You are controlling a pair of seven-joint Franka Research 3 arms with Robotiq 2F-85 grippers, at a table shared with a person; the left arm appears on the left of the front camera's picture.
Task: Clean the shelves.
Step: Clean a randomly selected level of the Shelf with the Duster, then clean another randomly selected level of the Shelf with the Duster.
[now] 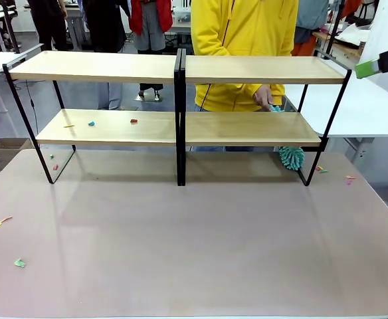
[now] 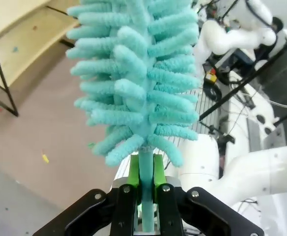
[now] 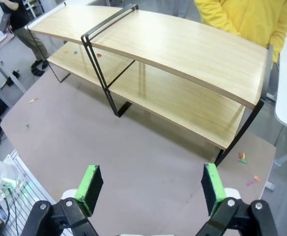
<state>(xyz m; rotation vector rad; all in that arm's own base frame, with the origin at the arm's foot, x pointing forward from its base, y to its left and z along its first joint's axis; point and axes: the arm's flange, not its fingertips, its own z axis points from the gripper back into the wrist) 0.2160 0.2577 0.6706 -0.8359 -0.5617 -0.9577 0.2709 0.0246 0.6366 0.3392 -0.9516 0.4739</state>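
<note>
The shelves (image 1: pixel 181 70) stand across the far half of the table, two joined racks of light wooden boards on black frames. Small coloured scraps (image 1: pixel 91 123) lie on the lower left board. In the left wrist view my left gripper (image 2: pixel 144 167) is shut on the handle of a teal fluffy duster (image 2: pixel 138 73), held up above the table, with the shelves (image 2: pixel 20 44) at the upper left. My right gripper (image 3: pixel 151 184) is open and holds nothing, hovering before the shelves (image 3: pixel 183 49); it also shows at the front view's right edge (image 1: pixel 370 66).
A person in a yellow top stands behind the right rack, one hand (image 1: pixel 265 98) holding a second teal duster (image 1: pixel 291 157) at the lower board's right end. Scraps lie on the table at the left (image 1: pixel 0 223) and right (image 1: pixel 321 169). White tables flank both sides.
</note>
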